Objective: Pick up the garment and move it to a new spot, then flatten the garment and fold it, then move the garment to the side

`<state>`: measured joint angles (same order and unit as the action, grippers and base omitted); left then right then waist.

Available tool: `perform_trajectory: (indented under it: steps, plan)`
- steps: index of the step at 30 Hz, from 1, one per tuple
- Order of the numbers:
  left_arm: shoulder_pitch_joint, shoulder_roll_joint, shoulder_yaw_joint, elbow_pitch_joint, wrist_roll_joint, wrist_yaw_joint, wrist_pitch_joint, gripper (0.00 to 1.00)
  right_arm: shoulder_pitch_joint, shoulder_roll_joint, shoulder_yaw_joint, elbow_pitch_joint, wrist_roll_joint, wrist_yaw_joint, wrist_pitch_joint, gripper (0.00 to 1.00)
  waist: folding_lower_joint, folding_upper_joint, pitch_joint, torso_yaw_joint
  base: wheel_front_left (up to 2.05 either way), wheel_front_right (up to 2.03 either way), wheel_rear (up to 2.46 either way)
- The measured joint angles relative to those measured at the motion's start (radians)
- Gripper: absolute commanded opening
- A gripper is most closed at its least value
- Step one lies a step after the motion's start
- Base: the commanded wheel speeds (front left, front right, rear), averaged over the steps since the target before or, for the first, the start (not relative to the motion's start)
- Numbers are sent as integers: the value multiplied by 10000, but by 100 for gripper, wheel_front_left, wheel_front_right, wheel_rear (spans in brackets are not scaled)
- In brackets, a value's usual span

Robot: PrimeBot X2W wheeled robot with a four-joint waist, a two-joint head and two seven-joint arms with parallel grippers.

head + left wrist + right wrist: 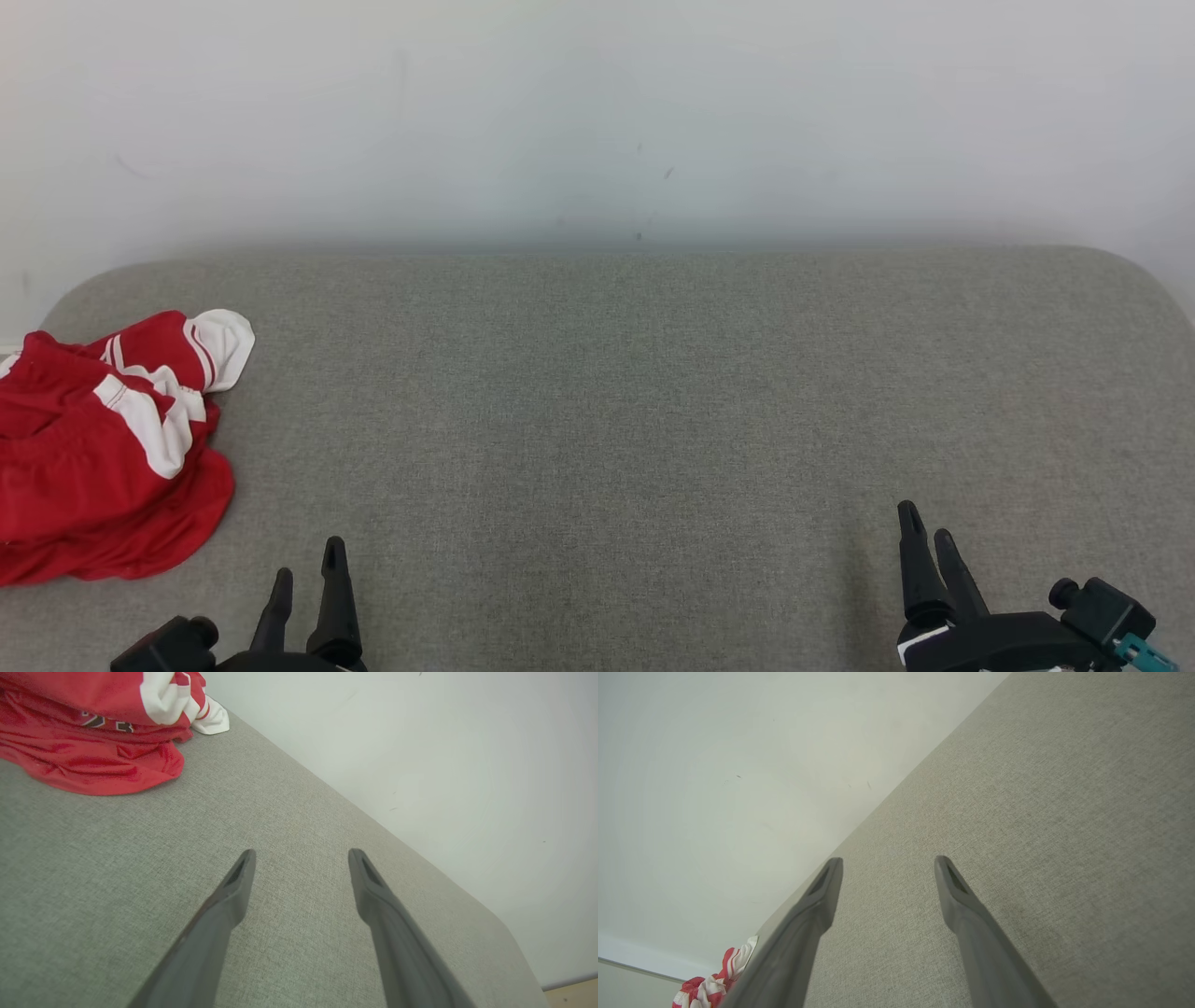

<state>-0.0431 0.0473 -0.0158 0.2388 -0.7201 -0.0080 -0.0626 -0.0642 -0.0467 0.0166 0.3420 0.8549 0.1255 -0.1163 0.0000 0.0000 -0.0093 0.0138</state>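
A crumpled red-and-white garment lies bunched at the grey surface's far-left edge.

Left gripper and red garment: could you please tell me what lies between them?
Bare grey surface between the left gripper and the red garment; the head and left wrist views show it.

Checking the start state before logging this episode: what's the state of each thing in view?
garment: red and white, crumpled in a heap at the left end of the grey surface, not flattened, not folded, not held.
left gripper: open, holding nothing, apart from the garment.
right gripper: open, holding nothing, over the surface's right side.
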Motion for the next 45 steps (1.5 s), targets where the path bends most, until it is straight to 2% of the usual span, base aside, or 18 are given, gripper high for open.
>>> perform_trajectory:
  steps: [11, 26, 45]
  plan:
    - [-3, 268, -320, -27, 1392, 244, -349, 100, -180, -4, 46, 46, -1816, 2, 117, 100, 0, 0, 13, -13, 0, 0, 0]
    - [-49, 523, -811, 17, 3118, 566, -853, 100, -155, -6, 219, -127, -3317, 4, 293, 100, 0, 0, 24, 10, 0, 0, 0]
    - [-190, 736, -1325, 159, 4690, 602, -1356, 100, -149, -13, 107, 33, -4892, 21, 184, 100, 0, 1, 18, -11, 0, 0, 0]
